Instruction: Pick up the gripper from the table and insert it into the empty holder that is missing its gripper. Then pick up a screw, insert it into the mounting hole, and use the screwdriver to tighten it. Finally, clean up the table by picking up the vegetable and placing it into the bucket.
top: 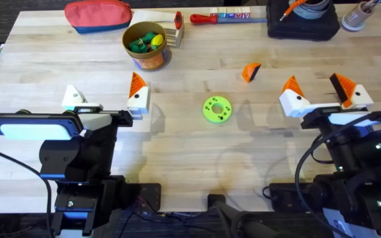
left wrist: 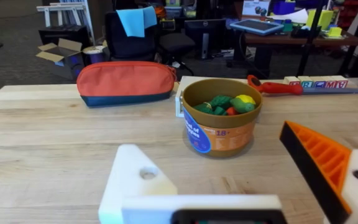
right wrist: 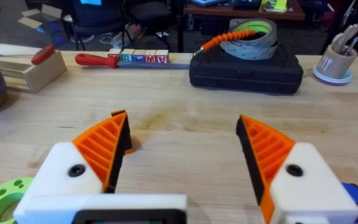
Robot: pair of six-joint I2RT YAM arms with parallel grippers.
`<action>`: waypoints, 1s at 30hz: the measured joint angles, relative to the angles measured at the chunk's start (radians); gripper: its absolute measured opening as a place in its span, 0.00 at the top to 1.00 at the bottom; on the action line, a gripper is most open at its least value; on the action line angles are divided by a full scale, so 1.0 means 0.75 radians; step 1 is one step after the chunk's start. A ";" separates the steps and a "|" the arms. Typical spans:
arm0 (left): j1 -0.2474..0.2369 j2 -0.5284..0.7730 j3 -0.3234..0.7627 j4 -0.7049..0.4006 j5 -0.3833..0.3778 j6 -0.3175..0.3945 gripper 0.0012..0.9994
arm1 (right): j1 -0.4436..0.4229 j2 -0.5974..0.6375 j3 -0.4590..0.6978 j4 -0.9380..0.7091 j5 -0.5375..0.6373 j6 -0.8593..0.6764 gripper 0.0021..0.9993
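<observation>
1. Two grippers are seen at the near side of the table [top: 197, 79]: the left gripper [top: 106, 99] and the right gripper [top: 324, 96].
2. Three orange wedges are mounted on fingers; a fourth, the loose gripper [top: 251, 71], lies alone on the wood, right of centre.
3. The left gripper's jaws are spread wide and nothing is held; its plain white holder [top: 74, 98] carries no wedge.
4. One red pouch [top: 98, 14] and one bucket [top: 145, 45], holding what may be toy vegetables, are placed near the far edge.
5. One lime-green disc [top: 216, 109] is set amid open wood.
6. The right gripper's jaws are also spread wide, untouched by anything.
</observation>
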 joint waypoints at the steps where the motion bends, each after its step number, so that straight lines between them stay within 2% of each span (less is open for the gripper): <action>1: 0.000 0.000 0.000 0.000 0.000 0.000 0.01 | 0.000 0.000 0.000 0.000 -0.002 0.000 0.01; 11: 0.000 0.000 0.000 -0.005 0.000 0.001 0.01 | 0.000 0.000 0.002 -0.008 0.017 0.000 0.01; 13: 0.000 0.001 0.012 -0.073 -0.001 0.003 0.01 | 0.000 0.000 0.005 -0.016 0.015 0.004 0.01; 15: 0.000 0.006 0.057 -0.203 -0.011 0.005 0.01 | 0.000 0.006 0.035 -0.077 0.008 0.011 0.01; 20: 0.000 0.145 0.355 -0.538 -0.098 0.010 0.01 | 0.000 0.131 0.239 -0.366 -0.010 0.035 0.01; 25: 0.000 0.490 0.728 -0.789 -0.156 0.011 0.01 | 0.000 0.426 0.578 -0.645 -0.021 0.057 0.01; 30: 0.000 0.827 0.954 -0.840 -0.146 0.011 0.01 | 0.000 0.770 0.893 -0.863 -0.043 0.064 0.01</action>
